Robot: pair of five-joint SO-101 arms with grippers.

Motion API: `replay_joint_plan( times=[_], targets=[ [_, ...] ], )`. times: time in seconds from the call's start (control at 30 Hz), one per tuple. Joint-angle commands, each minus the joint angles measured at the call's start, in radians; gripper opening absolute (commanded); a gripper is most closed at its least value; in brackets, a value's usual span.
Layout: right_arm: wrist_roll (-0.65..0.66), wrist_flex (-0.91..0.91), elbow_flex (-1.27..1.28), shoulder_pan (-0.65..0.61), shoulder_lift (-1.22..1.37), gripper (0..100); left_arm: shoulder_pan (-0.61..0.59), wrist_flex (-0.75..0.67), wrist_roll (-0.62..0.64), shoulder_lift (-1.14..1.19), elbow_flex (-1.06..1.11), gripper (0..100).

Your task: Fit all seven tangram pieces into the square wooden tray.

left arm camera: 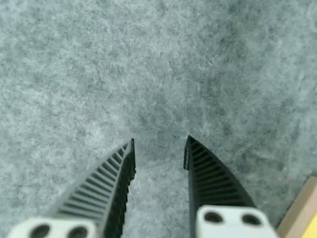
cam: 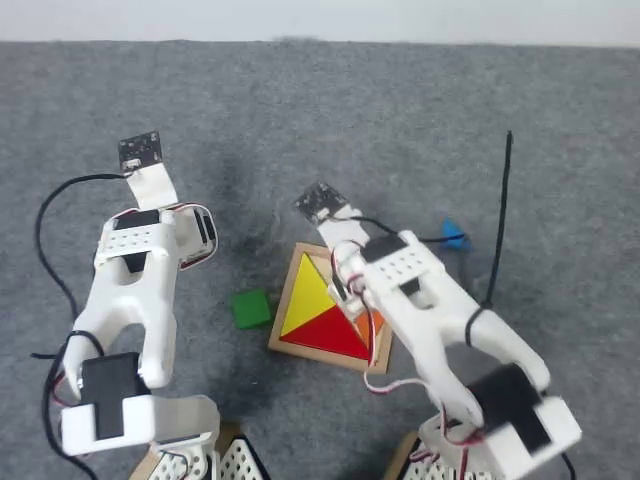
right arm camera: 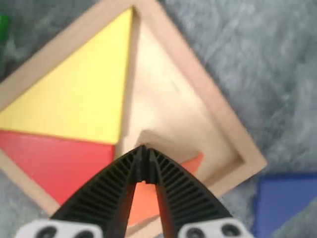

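Your right fingers (right arm camera: 124, 173) are pinched shut, holding nothing, tips over the orange piece (right arm camera: 190, 163) in the tray (right arm camera: 213, 101), beside yellow triangle (right arm camera: 84, 99) and red triangle (right arm camera: 54, 158). Left fingers (left arm camera: 116, 173) parted, empty, above bench (left arm camera: 148, 59). Green piece (cam: 250, 308) beside tray: likely light, stiff, slick; take its opposite flat sides.

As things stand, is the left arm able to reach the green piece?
Probably yes: the green piece lies alone on the carpet between the left arm and the tray, and the left claw is open.
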Motion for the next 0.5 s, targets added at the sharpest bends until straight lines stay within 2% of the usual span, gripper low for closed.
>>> replay_joint_plan(
  times=[0.0, 0.47],
  targets=[
    [0.037, -0.005, 0.084, -0.022, -0.081, 0.7, 0.008, -0.025, 0.005, -0.006, -0.004, 15],
    [0.018, 0.019, 0.175, -0.048, -0.288, 0.7, 0.008, -0.025, 0.005, -0.006, -0.002, 15]
  ],
)
